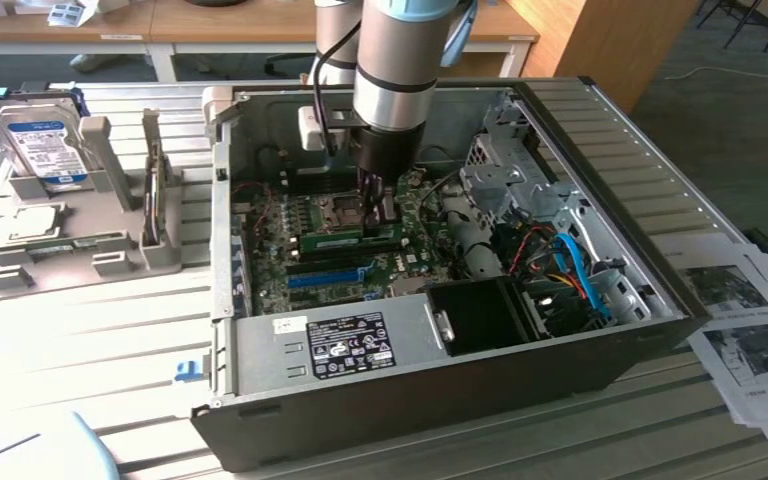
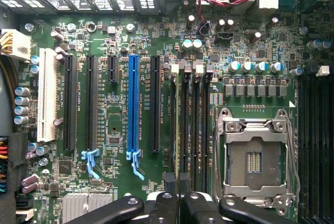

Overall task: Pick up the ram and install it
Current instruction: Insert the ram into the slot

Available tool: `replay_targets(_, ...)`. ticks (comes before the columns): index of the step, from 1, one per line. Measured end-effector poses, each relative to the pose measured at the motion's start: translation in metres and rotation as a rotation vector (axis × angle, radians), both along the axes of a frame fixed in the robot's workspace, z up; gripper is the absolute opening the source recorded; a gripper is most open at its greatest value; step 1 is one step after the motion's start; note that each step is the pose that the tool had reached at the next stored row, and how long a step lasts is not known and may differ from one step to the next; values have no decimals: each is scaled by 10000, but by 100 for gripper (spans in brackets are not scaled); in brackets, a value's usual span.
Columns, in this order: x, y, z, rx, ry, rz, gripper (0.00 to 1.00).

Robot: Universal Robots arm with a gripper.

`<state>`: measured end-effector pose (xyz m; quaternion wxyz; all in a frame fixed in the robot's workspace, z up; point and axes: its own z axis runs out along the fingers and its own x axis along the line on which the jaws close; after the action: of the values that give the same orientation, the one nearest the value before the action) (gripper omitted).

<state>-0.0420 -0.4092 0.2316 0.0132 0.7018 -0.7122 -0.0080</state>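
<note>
Arm reaching into the open computer case (image 1: 624,150)

At the exterior view's left a hard drive (image 1: 40,140) stands in a rack (image 1: 57,250). Inside the case the ram (image 1: 351,240) sits on edge near the blue slot (image 1: 324,278). The gripper (image 1: 381,212) is at its right end, fingers clenched together; whether they pinch it is unclear. Papers (image 1: 751,330) lie rightmost.

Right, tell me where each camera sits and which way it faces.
Exterior view: above and beside the open computer case, looking down into it; the arm and gripper, shut on the ram, show.
Wrist view: on the wrist, facing the motherboard head-on; the gripper's fingers show.
Shared: the motherboard, the blue slot, the gripper.
</note>
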Motion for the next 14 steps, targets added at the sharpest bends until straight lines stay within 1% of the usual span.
replay_targets(14, 0, 1, -11, -1, 1, -2, 11)
